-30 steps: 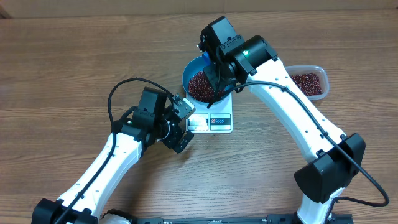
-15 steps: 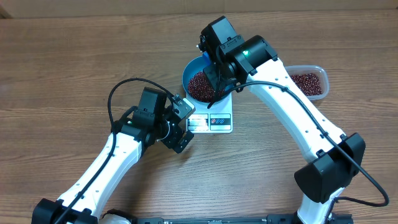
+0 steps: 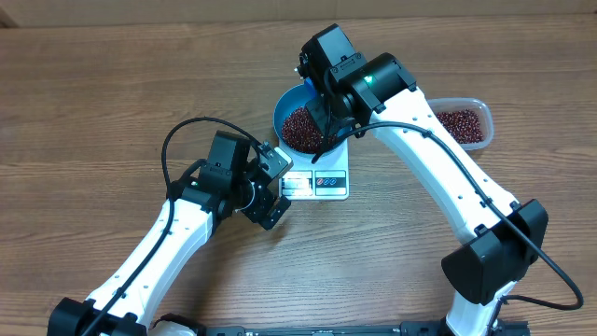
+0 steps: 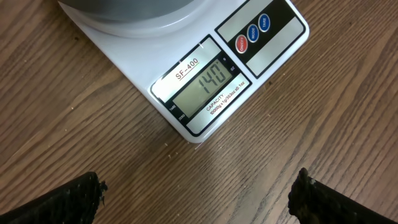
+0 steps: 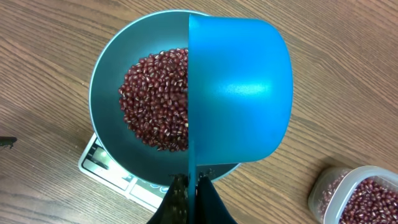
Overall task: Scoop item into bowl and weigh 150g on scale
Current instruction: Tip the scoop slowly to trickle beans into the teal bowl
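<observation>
Clamping the blue scoop (image 5: 239, 93), right hand (image 5: 193, 198) just above the bowl (image 5: 107, 93) of beans (image 5: 152, 99).

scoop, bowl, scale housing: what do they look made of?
scoop: thin blue plastic, satin, soft highlight across its back.
bowl: likely plastic too, smooth matte-blue wall, though coated metal isn't ruled out.
scale: white moulded plastic, slightly glossy, printed label panel.

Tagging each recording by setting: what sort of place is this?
Probably a robot test bench, not a home kitchen: a wood-grain table, two white-and-black robot arms, and a small white square kitchen scale bearing a round blue bowl of red-brown beans.
</observation>
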Robot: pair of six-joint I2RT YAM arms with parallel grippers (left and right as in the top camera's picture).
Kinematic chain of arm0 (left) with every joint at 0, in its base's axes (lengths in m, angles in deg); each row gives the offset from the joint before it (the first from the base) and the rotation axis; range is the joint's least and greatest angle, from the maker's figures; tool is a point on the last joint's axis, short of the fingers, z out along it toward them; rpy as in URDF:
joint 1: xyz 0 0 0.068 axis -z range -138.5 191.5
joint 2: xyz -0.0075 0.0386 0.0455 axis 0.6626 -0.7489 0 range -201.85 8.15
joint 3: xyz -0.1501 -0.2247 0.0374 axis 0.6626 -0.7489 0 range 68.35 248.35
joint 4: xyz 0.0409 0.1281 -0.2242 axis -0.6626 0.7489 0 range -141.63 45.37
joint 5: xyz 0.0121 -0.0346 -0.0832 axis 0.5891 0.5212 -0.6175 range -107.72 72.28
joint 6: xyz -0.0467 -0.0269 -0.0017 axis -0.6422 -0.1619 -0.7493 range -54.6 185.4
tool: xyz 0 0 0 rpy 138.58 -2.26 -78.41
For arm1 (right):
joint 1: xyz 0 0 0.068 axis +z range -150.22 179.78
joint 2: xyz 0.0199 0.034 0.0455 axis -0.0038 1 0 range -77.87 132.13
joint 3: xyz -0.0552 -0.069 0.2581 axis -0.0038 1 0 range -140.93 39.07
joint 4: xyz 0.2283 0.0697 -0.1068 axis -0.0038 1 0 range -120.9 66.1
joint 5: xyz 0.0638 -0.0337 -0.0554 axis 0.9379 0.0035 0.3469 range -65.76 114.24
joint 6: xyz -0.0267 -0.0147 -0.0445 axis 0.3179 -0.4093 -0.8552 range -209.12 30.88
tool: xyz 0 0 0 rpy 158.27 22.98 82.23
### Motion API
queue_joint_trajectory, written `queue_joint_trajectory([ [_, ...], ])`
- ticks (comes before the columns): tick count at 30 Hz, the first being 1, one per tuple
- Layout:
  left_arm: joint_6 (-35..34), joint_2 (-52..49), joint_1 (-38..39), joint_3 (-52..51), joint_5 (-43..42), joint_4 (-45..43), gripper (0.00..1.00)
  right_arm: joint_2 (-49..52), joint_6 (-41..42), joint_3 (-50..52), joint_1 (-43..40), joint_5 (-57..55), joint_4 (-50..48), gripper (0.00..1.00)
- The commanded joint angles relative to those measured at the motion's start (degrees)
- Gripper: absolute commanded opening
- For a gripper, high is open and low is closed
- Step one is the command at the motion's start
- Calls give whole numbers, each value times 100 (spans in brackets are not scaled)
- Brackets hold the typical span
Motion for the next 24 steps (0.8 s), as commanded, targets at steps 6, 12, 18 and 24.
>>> queue_joint_trajectory([
  [6, 44, -28, 37, -31, -48, -15, 100, -149, -28, -151, 20, -44, -22, 4],
  [12, 44, -28, 39, -31, -48, -17, 100, -149, -70, -151, 20, -48, -22, 4],
  [18, 44, -28, 37, -31, -48, -15, 100, -149, -179, -151, 20, -50, -17, 4],
  [24, 44, -28, 37, -31, -48, -17, 100, -149, -177, -151, 22, -66, -17, 4],
])
